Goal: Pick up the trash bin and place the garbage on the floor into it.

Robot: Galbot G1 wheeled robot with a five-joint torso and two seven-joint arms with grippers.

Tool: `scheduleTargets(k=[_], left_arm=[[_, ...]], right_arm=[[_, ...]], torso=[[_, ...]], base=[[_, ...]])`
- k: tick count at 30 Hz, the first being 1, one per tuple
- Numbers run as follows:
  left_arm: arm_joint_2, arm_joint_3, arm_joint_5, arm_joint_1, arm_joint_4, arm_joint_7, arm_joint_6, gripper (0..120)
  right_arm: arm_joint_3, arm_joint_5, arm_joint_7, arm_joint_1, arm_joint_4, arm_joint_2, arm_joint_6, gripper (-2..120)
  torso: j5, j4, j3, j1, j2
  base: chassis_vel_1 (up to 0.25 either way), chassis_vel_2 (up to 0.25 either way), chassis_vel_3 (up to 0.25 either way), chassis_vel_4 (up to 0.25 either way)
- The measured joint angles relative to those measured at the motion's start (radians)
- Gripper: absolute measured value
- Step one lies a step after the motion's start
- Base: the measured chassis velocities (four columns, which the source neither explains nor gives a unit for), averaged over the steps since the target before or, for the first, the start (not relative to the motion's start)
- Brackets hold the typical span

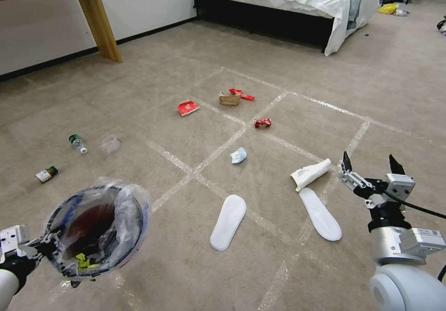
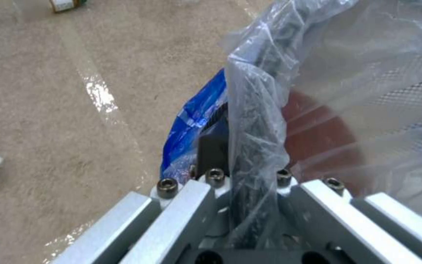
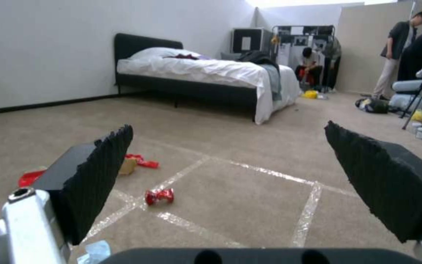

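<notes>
1. The bin [image 1: 100, 229] is a small round bucket with a black rim and a crinkled clear plastic liner. It is held above the floor [image 1: 260, 278], at the robot's lower left, and is tilted so that its mouth is seen.
2. Inside the bin there is a red bottom, some dark material and one small yellow-green scrap.
3. The left hand [image 1: 39, 248] is closed on the bin's rim and liner; in the left wrist view its fingers [image 2: 213, 154] pinch the black rim through the plastic.
4. The right hand [image 1: 370, 165] is spread wide and holds nothing. It hangs above the carpet, near one slipper [image 1: 319, 213].
5. The floor is short-pile beige carpet with shiny tape lines in a grid.
6. The garbage lies on it:
   - two flat white slippers, the second [image 1: 228, 221] further left
   - one rolled white paper [image 1: 310, 173]
   - one blue mask [image 1: 239, 155]
   - one crushed red can [image 1: 262, 123]
   - two red wrappers [image 1: 188, 108] [image 1: 241, 94]
   - one brown paper [image 1: 229, 98]
   - two small bottles [image 1: 78, 143] [image 1: 47, 174]
   - one clear plastic piece [image 1: 110, 143]
</notes>
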Motion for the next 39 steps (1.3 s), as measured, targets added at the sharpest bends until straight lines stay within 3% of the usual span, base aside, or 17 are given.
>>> scheduleTargets(k=[8, 16, 20, 22, 23, 25, 30, 32, 39], left_arm=[[-0.012, 0.005, 0.011, 0.005, 0.003, 0.000, -0.001, 1], [-0.023, 0.003, 0.024, 0.007, 0.006, 0.000, -0.002, 1], [-0.030, 0.005, 0.033, 0.007, 0.008, 0.000, -0.002, 1], [-0.039, 0.005, 0.039, 0.008, 0.009, 0.000, -0.002, 1], [-0.039, 0.005, 0.039, 0.008, 0.009, 0.000, -0.002, 1], [-0.053, 0.005, 0.048, 0.008, 0.014, 0.000, -0.002, 1], [-0.078, 0.008, 0.068, 0.011, 0.021, 0.001, -0.005, 1], [-0.092, 0.008, 0.078, 0.013, 0.024, 0.002, -0.006, 1], [-0.120, -0.006, 0.091, 0.034, 0.024, 0.009, -0.017, 1]], right_arm=[[-0.043, -0.004, 0.030, 0.015, 0.014, -0.024, -0.113, 100], [-0.124, 0.121, 0.080, 0.061, 0.001, -0.070, -0.232, 100], [-0.203, 0.205, 0.152, 0.117, -0.027, -0.135, -0.344, 100], [-0.289, 0.296, 0.239, 0.169, -0.051, -0.162, -0.447, 100], [-0.289, 0.296, 0.239, 0.169, -0.051, -0.162, -0.447, 100], [-0.390, 0.418, 0.341, 0.230, -0.086, -0.169, -0.550, 100], [-0.550, 0.537, 0.444, 0.337, -0.205, -0.154, -0.609, 100], [-0.650, 0.608, 0.506, 0.429, -0.317, -0.113, -0.628, 100], [-0.811, 0.665, 0.612, 0.578, -0.530, -0.011, -0.632, 100]], torso=[[0.0000, -0.0001, 0.000, 0.000, 0.000], [0.0000, -0.0004, 0.000, 0.000, 0.000], [-0.0001, 0.0003, 0.000, 0.000, 0.000], [-0.0001, -0.0002, 0.000, 0.000, 0.000], [-0.0001, -0.0002, 0.000, 0.000, 0.000], [-0.0001, -0.0001, 0.000, 0.000, 0.000], [-0.0003, -0.0001, 0.000, 0.000, 0.000], [-0.0003, 0.0000, 0.000, 0.000, 0.000], [-0.0003, 0.0001, 0.000, 0.000, 0.000]], base=[[-0.026, 0.015, 0.017, -0.019], [0.000, 0.000, 0.000, 0.000], [0.000, 0.000, 0.000, 0.000], [0.000, 0.000, 0.000, 0.000], [0.000, 0.000, 0.000, 0.000], [0.000, 0.000, 0.000, 0.000], [0.000, 0.000, 0.000, 0.000], [0.000, 0.000, 0.000, 0.000], [0.000, 0.000, 0.000, 0.000]])
